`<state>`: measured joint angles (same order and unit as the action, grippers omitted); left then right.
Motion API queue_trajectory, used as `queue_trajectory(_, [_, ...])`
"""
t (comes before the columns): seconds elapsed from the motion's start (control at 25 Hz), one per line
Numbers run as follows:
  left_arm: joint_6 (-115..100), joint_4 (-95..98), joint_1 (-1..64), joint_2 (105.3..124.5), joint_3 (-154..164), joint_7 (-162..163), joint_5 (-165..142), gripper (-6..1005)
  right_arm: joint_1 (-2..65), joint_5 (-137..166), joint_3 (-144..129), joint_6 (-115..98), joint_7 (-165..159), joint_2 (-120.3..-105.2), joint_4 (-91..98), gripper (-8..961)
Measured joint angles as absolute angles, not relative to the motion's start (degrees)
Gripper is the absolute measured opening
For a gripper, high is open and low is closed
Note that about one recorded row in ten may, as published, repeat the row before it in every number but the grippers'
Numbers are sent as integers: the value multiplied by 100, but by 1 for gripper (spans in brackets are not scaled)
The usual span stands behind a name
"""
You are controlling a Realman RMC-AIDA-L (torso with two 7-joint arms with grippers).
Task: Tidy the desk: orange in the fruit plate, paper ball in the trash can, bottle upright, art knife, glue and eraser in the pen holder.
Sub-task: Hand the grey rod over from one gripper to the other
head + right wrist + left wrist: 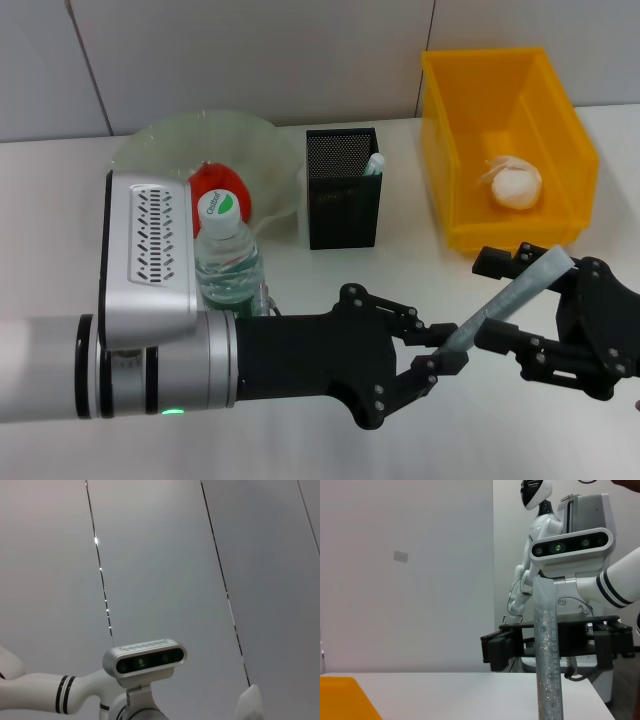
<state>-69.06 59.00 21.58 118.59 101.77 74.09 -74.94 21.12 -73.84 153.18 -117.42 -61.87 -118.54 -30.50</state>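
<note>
your left gripper [432, 368] reaches across in front, fingers pinching the low end of a slanted, glittery grey art knife [508, 299]; your right gripper [515, 300] is open around its upper part.

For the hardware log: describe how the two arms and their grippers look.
The left arm is a white cylinder with black rings and a small green light, topped by a silver slotted camera housing. Its left gripper is matte black with jointed, bolted linkage fingers. The right gripper is the same black linkage type.
</note>
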Motion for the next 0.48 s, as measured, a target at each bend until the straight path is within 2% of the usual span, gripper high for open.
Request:
queue_trajectory(0.36, [-6904, 5799, 2189, 11856, 10177, 7426, -7498, 168, 2128, -7390, 15314, -11717, -6181, -11875, -3058, 641])
queue_trajectory(0.48, [-6905, 5760, 2201, 11856, 10178, 7426, -7501, 169, 2124, -7385, 15313, -11746, -6143, -11875, -3065, 406])
